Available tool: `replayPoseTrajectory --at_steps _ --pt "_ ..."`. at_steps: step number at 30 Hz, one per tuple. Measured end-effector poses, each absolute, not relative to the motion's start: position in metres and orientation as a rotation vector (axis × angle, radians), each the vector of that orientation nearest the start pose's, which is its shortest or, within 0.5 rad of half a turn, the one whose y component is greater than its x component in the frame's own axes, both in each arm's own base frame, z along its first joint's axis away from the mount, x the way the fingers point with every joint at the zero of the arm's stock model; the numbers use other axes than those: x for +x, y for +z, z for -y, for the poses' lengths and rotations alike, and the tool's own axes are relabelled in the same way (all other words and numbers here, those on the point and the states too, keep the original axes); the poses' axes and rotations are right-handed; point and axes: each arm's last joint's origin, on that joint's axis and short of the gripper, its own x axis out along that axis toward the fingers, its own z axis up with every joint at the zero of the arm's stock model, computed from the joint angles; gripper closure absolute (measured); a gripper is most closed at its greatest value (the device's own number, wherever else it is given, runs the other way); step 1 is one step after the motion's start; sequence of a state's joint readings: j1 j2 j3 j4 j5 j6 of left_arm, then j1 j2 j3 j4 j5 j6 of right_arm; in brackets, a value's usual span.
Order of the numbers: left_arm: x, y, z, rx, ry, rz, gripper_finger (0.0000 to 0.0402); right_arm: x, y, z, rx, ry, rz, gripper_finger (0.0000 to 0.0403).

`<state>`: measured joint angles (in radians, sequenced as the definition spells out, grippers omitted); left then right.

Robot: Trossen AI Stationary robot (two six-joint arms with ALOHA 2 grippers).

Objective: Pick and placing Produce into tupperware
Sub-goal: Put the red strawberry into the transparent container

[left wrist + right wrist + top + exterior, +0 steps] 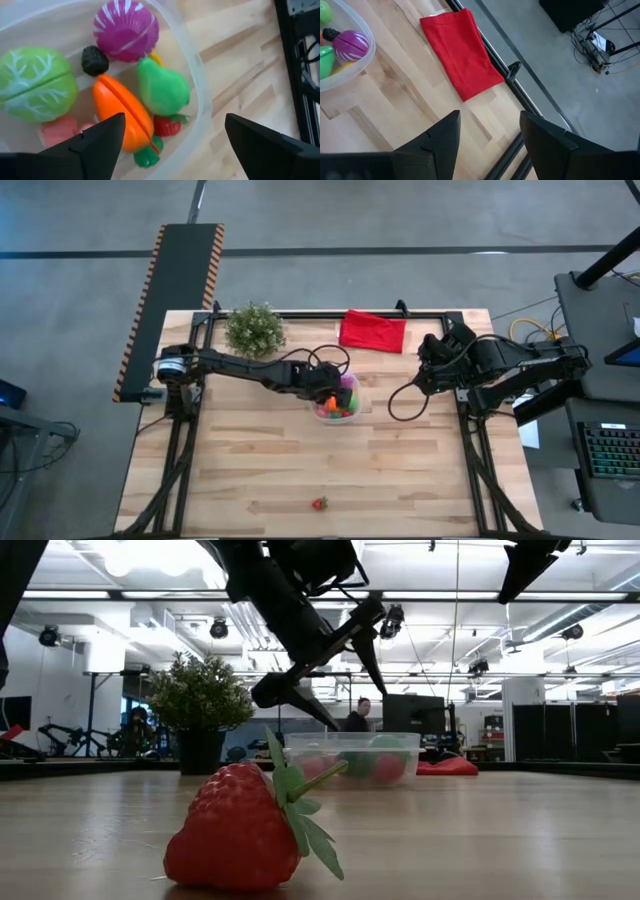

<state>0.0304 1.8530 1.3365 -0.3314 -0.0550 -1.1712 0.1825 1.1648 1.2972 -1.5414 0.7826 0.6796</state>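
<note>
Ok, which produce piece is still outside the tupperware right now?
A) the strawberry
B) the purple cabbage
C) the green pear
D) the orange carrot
A: the strawberry lies alone on the bare wood near the front edge of the table, far from the tupperware, while the left wrist view shows the orange carrot, purple cabbage and green pear all inside it.

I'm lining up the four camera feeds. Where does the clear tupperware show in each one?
High view: tupperware at table centre, under the left gripper.
Low view: mid-picture, behind the strawberry, right of the potted plant.
Left wrist view: fills most of the frame, wall at, produce inside.
Right wrist view: only its edge, left of the red cloth.
Shared landmark: the purple cabbage inside it.
</note>
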Motion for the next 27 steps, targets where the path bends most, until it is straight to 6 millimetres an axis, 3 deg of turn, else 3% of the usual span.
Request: replayPoseTrajectory --at_steps 5,9,14,18,21,24,27 --pt "0.398 0.220 0.010 -1.077 0.486 -0.743 0.0073 0.166 0.351 -0.010 -0.090 -0.870 -1.004 0.0204" --pt "0.390 0.232 0.054 -1.052 0.380 -0.792 0.0076 0.166 0.351 -0.010 -0.091 -0.869 -1.005 0.0204" --pt "0.359 0.237 0.115 -1.055 0.441 -0.932 0.0101 0.166 0.351 -0.010 -0.089 -0.871 -1.004 0.0204" --pt "0.343 0.254 0.170 -0.871 0.268 -0.873 0.0119 0.166 0.351 -0.010 -0.090 -0.872 -1.001 0.0204" --pt "0.334 0.266 0.206 -0.622 0.086 -0.775 0.0124 0.166 0.351 -0.010 -0.088 -0.872 -0.998 0.0204" --pt "0.327 0.268 0.232 -0.331 -0.064 -0.686 0.0125 0.166 0.351 -0.010 -0.078 -0.876 -0.994 0.0204" --pt "0.330 0.268 0.246 -0.263 -0.121 -0.639 0.0125 0.166 0.351 -0.010 -0.068 -0.876 -0.994 0.0204"
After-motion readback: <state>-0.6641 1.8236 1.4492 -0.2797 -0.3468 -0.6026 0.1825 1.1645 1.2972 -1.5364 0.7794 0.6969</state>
